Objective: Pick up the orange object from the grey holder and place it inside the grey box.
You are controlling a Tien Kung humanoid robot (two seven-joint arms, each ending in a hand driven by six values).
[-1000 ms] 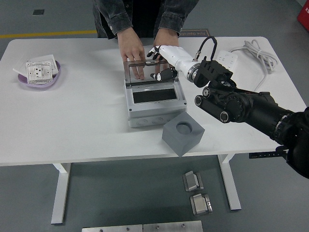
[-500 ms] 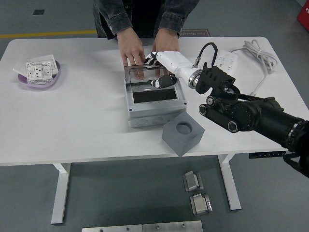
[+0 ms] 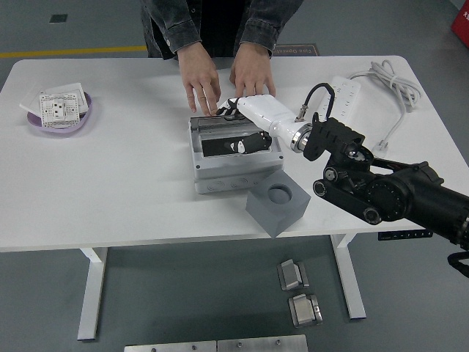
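Grey box (image 3: pixel 233 169) under right hand (image 3: pixel 245 128), grip unclear, person's hands (image 3: pixel 203 84) behind, grey holder (image 3: pixel 277 202) beside.

white table (image 3: pixel 132 183); grey box (image 3: pixel 234 165); grey holder (image 3: pixel 277 202); purple dish (image 3: pixel 62 121); white cable (image 3: pixel 388 77)
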